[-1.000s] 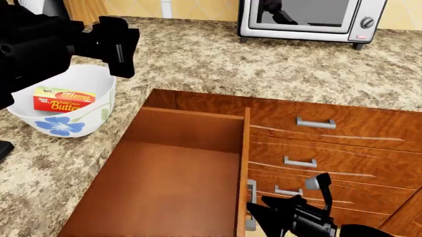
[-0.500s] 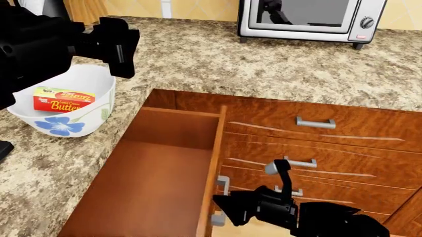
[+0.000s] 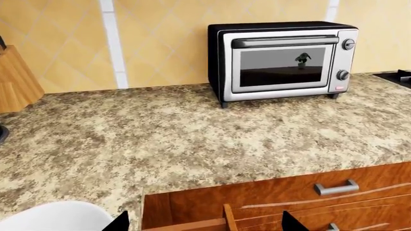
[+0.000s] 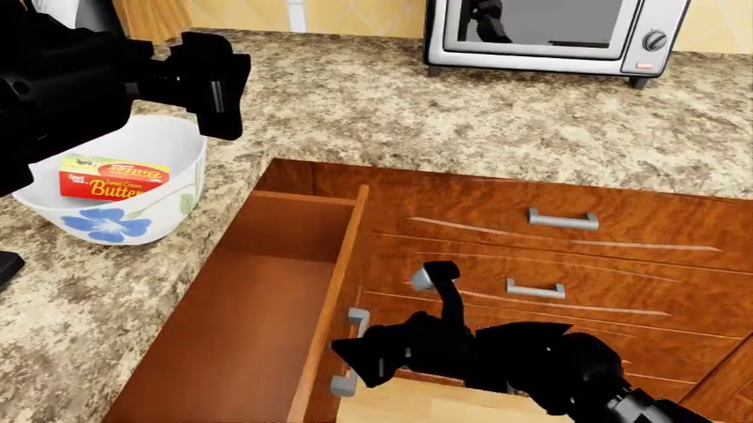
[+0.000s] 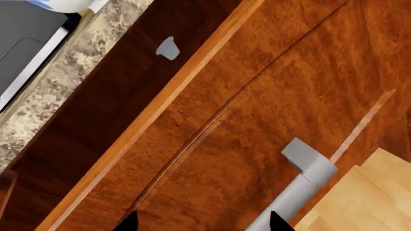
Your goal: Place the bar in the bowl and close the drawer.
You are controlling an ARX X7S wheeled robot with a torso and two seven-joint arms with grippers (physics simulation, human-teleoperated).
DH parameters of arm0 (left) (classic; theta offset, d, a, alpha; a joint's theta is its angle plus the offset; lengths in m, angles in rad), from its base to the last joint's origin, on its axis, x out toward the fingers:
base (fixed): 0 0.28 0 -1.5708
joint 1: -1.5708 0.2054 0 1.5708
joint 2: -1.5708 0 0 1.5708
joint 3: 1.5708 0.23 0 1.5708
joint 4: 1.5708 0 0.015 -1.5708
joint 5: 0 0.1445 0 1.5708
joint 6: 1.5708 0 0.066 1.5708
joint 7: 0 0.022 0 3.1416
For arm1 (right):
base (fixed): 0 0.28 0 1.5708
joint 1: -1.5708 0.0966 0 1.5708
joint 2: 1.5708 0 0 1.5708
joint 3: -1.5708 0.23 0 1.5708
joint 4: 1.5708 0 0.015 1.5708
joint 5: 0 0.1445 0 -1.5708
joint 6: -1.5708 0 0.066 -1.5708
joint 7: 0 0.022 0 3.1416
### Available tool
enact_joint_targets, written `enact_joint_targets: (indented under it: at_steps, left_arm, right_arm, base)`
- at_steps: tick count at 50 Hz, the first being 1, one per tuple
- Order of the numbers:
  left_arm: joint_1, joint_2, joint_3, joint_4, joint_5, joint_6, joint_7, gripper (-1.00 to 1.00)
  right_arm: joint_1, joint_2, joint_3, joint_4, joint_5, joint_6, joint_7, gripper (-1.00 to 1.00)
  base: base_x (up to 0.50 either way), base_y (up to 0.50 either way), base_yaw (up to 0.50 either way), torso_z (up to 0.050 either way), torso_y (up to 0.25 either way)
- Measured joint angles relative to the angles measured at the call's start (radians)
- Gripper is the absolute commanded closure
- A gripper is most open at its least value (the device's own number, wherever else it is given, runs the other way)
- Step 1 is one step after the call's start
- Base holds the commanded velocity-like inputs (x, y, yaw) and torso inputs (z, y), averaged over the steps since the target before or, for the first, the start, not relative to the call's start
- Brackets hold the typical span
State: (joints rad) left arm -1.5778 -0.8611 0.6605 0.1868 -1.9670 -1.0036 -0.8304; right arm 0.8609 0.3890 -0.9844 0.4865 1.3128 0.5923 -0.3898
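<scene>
The bar (image 4: 115,176), a red and yellow butter box, lies inside the white flowered bowl (image 4: 118,220) on the counter at the left. The bowl's rim shows in the left wrist view (image 3: 57,216). My left gripper (image 4: 218,84) hangs open and empty above and to the right of the bowl, its tips wide apart in the left wrist view (image 3: 205,224). The drawer (image 4: 235,335) is partly open. My right gripper (image 4: 353,361) is open against the drawer's front (image 5: 244,120), next to its metal handle (image 5: 308,168); the tips (image 5: 202,224) straddle bare wood.
A silver toaster oven (image 4: 553,31) stands at the back of the granite counter (image 4: 389,106). Closed drawers with short metal handles (image 4: 562,218) face the open drawer. A wooden knife block (image 3: 16,82) stands at the wall. Light wood floor (image 4: 412,401) lies below.
The right gripper has moved left with the drawer front before it, and the drawer has slid further in. The left arm, bowl and bar have not moved.
</scene>
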Motion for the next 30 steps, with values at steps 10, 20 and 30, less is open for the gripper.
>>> enact_joint_targets:
  at_steps: [10, 20, 30]
  left_arm:
    - [0.005, 0.004, 0.004, -0.007, 0.016, 0.002, 0.014, -1.00]
    - [0.010, 0.007, 0.008, -0.015, 0.029, 0.003, 0.026, -1.00]
    - [0.011, 0.008, 0.010, -0.019, 0.035, 0.003, 0.031, -1.00]
  right_arm:
    - [0.066, -0.113, -0.037, 0.126, -0.043, 0.009, -0.045, -1.00]
    - [0.124, -0.238, -0.075, 0.309, -0.069, -0.011, -0.128, -1.00]
    - [0.182, -0.327, -0.198, 0.454, 0.005, -0.074, -0.172, -1.00]
  base:
    - [0.00, 0.00, 0.00, 0.000, 0.000]
    - [0.00, 0.00, 0.00, 0.000, 0.000]
    - [0.00, 0.00, 0.00, 0.000, 0.000]
